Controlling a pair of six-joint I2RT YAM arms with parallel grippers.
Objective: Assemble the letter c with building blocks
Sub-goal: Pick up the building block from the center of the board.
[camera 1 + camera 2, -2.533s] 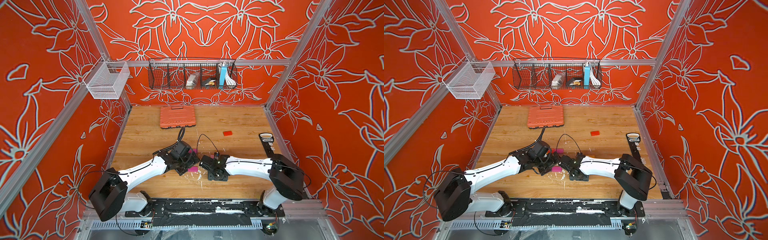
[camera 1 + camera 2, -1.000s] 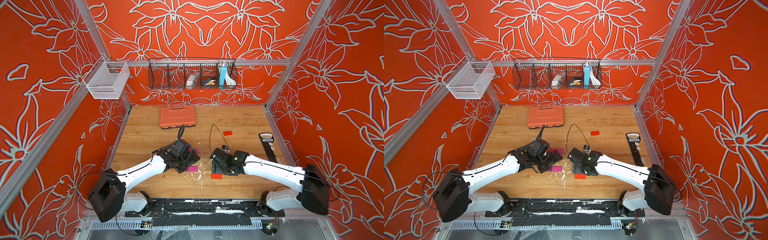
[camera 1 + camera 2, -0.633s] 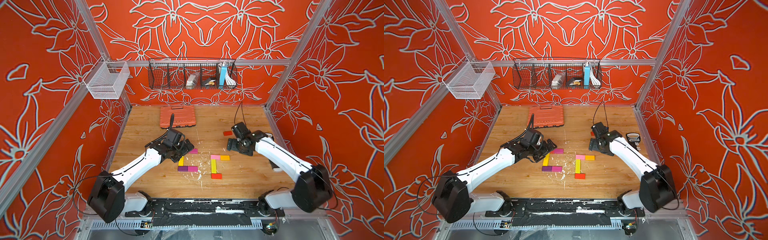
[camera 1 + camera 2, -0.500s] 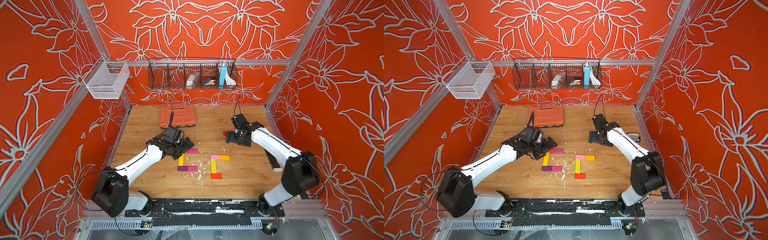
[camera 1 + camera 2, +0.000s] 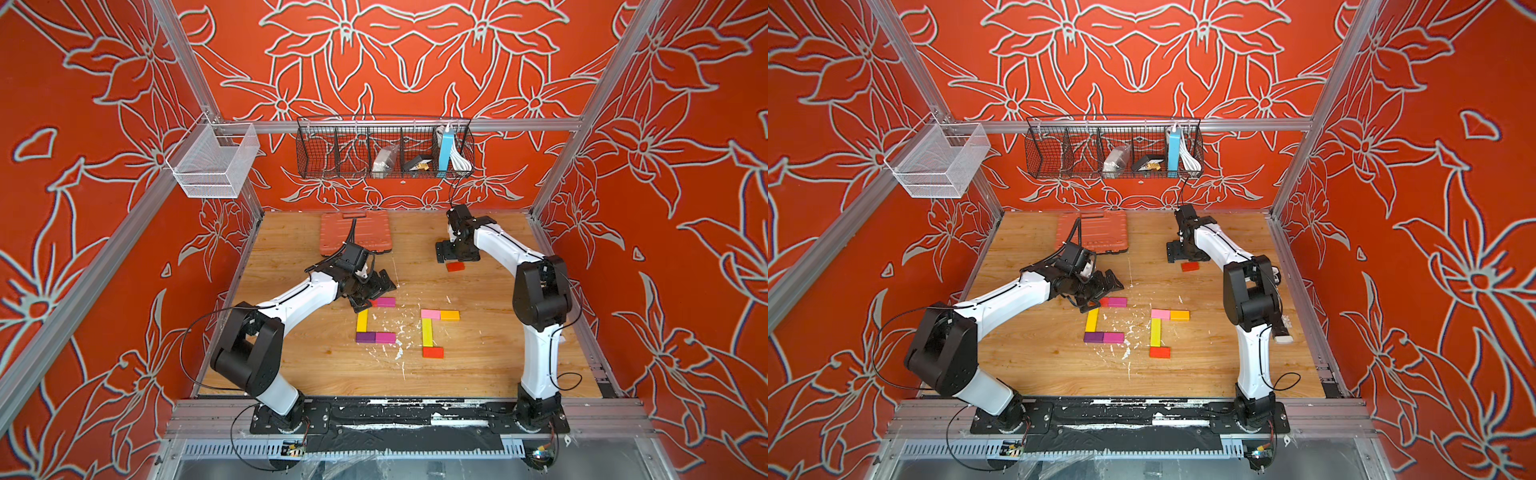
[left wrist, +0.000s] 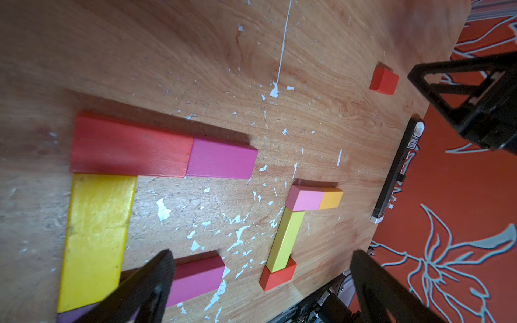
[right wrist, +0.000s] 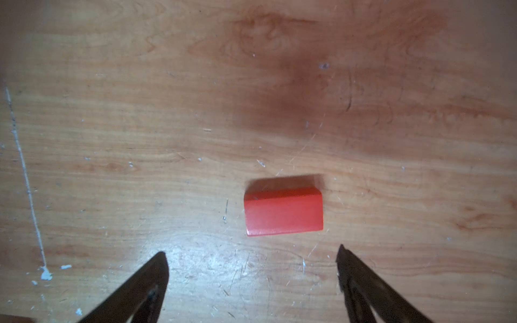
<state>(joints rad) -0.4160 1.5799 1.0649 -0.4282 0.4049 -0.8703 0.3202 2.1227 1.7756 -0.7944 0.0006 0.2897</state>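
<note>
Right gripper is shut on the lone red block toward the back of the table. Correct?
No: the right gripper is open; the lone red block lies free on the table just ahead of it, toward the back. The right wrist view shows this.

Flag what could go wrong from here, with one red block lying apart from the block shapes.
1. The loose flat red wooden block lies ahead of the open right gripper, not between its jaws; closing now would likely miss or push it.
2. The open left gripper hangs low beside the red top-row block and the magenta rectangular block of one C shape; a sideways move might scatter them.
</note>
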